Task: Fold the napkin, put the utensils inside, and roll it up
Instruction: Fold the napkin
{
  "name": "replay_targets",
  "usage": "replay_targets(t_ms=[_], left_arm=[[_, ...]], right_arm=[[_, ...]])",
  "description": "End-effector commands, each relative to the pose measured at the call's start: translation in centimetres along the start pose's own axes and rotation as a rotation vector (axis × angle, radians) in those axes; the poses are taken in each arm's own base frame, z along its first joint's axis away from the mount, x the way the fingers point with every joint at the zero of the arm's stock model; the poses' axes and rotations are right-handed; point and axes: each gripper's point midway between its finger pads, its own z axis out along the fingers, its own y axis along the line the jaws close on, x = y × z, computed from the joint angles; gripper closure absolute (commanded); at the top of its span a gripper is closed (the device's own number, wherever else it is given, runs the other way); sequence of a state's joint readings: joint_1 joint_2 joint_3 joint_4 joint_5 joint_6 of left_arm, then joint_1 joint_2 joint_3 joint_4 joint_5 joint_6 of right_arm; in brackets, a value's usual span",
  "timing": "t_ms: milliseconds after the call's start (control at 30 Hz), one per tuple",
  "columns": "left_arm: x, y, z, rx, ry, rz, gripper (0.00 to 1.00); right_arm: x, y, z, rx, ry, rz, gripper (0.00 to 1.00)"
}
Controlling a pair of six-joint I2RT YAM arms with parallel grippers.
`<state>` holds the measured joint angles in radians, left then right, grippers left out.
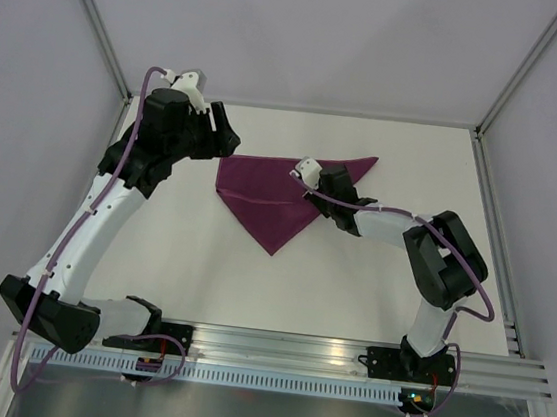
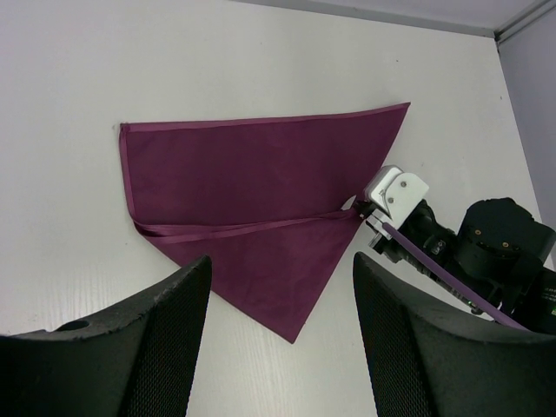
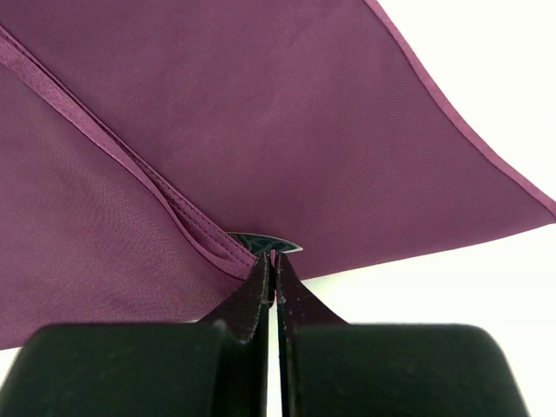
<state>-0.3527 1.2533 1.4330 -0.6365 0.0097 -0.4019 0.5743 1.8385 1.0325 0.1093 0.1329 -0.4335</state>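
Near the middle of the white bench [image 1: 371, 279] lies the napkin [image 1: 260, 191], a shiny magenta-purple cloth folded over into a rough triangle. Its long edge runs along the far side and one point aims at the near edge. A hemmed band crosses the cloth from its left side toward the right, where an upper layer ends.

At the right end of that band sits the right pincer [image 3: 271, 261]. Its two dark fingers [image 3: 252, 300] are pressed together with no gap, clamped on the hemmed edge of the napkin. Purple cloth fills most of the right wrist view, with bare bench showing at the right. The right arm [image 1: 435, 252] reaches in from the near right, a purple cable [image 1: 473, 311] looping along it.

By the napkin's far left corner in the overhead view is the left pincer [image 2: 282, 269]. Its textured black fingers [image 2: 165, 339] stand well apart and hold nothing. From the left wrist view they frame the near point of the napkin from above, not touching the cloth. The left arm [image 1: 96, 218] arches up from the near left.
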Motion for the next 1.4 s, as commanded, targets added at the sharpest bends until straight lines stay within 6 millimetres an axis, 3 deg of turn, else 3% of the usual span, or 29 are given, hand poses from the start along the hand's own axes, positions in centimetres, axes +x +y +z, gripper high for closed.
replay_targets(t_ms=[0, 200, 367, 467, 500, 567, 600, 633, 700, 733, 800, 833, 900, 933, 967, 1000, 1033, 1133, 1300, 1367], left_arm=[[-0.1, -0.4, 0.4, 0.034, -0.002, 0.018, 0.29], [0.0, -0.4, 0.5, 0.037, -0.001, 0.016, 0.29], [0.2, -0.3, 0.7, 0.037, 0.004, 0.015, 0.28], [0.2, -0.3, 0.8, 0.037, 0.004, 0.015, 0.28], [0.2, -0.4, 0.8, 0.039, 0.003, 0.016, 0.28], [0.3, -0.3, 0.9, 0.038, 0.004, 0.015, 0.27], [0.3, -0.3, 1.0, 0.038, 0.006, 0.015, 0.27], [0.3, -0.3, 1.0, 0.040, 0.005, 0.015, 0.27], [0.4, -0.4, 1.2, 0.046, 0.006, 0.014, 0.27], [0.5, -0.4, 1.1, 0.049, 0.007, 0.014, 0.27], [0.8, -0.4, 1.2, 0.051, 0.011, 0.015, 0.27], [0.8, -0.4, 1.2, 0.052, 0.012, 0.015, 0.27], [1.3, -0.3, 1.5, 0.058, 0.018, 0.015, 0.26], [1.5, -0.4, 1.5, 0.067, 0.016, 0.011, 0.26], [2.1, -0.2, 1.8, 0.065, 0.029, 0.007, 0.26], [2.4, -0.2, 2.0, 0.070, 0.033, 0.003, 0.26], [2.4, -0.4, 2.1, 0.085, 0.028, -0.003, 0.26], [3.5, -0.2, 2.9, 0.091, 0.042, -0.013, 0.26], [4.3, -0.2, 3.6, 0.101, 0.053, -0.021, 0.26], [4.4, -0.1, 3.8, 0.103, 0.052, -0.024, 0.26]], right_arm=[[0.8, -0.2, 0.4, 0.009, 0.026, 0.007, 0.99], [1.3, -0.6, 1.1, 0.011, 0.050, 0.026, 0.99], [0.7, -2.2, 1.5, 0.024, 0.049, 0.073, 0.93], [0.0, -3.3, 1.4, 0.022, 0.037, 0.111, 0.70], [-0.2, -3.7, 1.2, 0.024, 0.037, 0.119, 0.57], [-1.9, -4.9, 1.1, 0.025, -0.006, 0.165, 0.46], [-1.5, -4.8, 0.7, 0.003, 0.023, 0.184, 0.39], [-2.9, -5.7, 0.6, 0.003, -0.003, 0.202, 0.37], [-2.9, -6.7, 0.4, -0.002, 0.016, 0.260, 0.36], [-3.9, -7.7, 0.3, 0.011, -0.001, 0.280, 0.36], [-3.1, -8.7, 0.6, 0.006, 0.036, 0.359, 0.36], [-3.6, -10.1, 0.6, 0.023, 0.030, 0.396, 0.36], [-1.3, -11.3, 1.4, -0.006, 0.083, 0.512, 0.36], [-1.9, -12.2, 1.7, -0.029, 0.063, 0.554, 0.36], [-0.5, -14.0, 1.8, -0.018, 0.076, 0.612, 0.36], [1.2, -13.8, 2.7, -0.044, 0.121, 0.660, 0.36], [0.7, -14.3, 2.9, -0.083, 0.096, 0.712, 0.36], [3.7, -16.7, 4.1, -0.103, 0.111, 0.878, 0.36], [6.0, -16.9, 6.2, -0.183, 0.102, 1.069, 0.33], [7.6, -18.2, 6.2, -0.169, 0.098, 1.157, 0.33]])
